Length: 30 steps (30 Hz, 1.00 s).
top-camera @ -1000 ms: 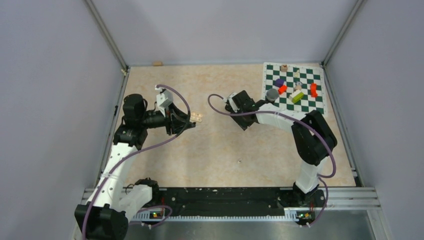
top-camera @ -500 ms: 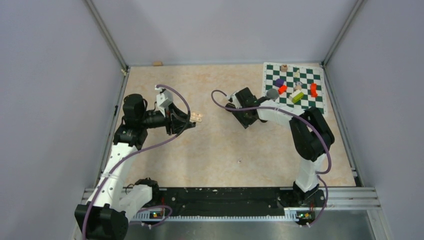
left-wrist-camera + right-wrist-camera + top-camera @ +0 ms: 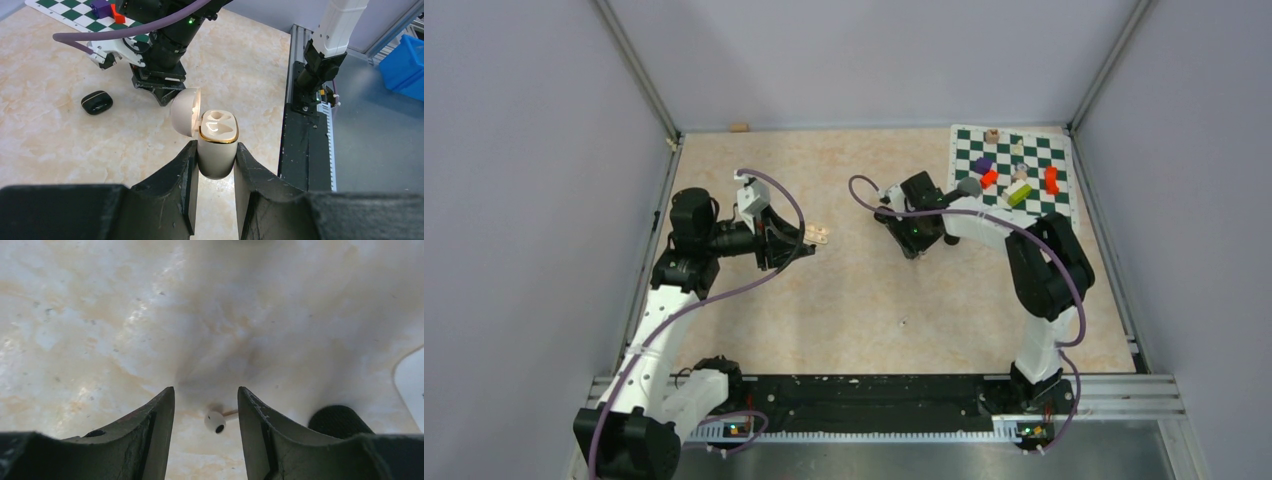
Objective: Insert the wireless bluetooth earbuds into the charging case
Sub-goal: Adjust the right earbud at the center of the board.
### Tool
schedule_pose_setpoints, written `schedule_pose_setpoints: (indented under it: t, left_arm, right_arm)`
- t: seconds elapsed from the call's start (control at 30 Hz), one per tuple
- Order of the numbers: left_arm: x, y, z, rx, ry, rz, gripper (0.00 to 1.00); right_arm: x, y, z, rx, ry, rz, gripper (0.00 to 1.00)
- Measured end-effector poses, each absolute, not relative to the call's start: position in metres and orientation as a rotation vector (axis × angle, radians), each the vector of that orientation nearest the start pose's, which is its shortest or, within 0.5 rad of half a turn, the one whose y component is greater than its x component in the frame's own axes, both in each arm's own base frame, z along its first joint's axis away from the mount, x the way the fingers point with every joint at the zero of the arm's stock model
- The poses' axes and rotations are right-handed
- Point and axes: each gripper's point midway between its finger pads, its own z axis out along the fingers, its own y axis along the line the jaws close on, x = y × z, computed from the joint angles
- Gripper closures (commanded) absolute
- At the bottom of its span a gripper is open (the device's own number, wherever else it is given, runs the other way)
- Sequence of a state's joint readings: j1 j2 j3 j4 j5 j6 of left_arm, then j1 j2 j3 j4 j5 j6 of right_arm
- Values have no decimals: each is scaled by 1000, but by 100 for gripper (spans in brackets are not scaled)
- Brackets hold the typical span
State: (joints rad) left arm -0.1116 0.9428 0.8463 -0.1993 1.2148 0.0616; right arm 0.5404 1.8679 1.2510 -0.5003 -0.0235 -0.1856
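Progress early, judging by view: no bud seated; pickup, carry, insertion all left. Nearest, left fingers (image 3: 185, 175) pinch cream charging case (image 3: 217, 157) upright, lid (image 3: 184, 111) flipped back, both wells look empty. Beyond them, black pod (image 3: 96, 102) on counter (image 3: 50, 150), near right arm (image 3: 165, 45). Meanwhile right fingers (image 3: 155, 425) spread, straddling whitish earbud (image 3: 216, 421) lying on counter between tips, touching neither finger. No brand, label or writing readable
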Motion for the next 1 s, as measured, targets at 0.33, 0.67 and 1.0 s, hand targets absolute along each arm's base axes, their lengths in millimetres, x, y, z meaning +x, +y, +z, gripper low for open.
schedule_pose_setpoints:
  t: [0.33,0.67,1.0]
  left_arm:
    - [217,-189,280,962,1542,-1154,100]
    - [217,-189,279,962,1543,-1154,100]
    - [218,-189,279,963,1541,-1152,100]
  right_arm:
    - [334,224,49,-1005,2483,322,56]
    - [342,207,56,-1010,2467,184,57]
    - [321,197,41,-1079,2555,184,54]
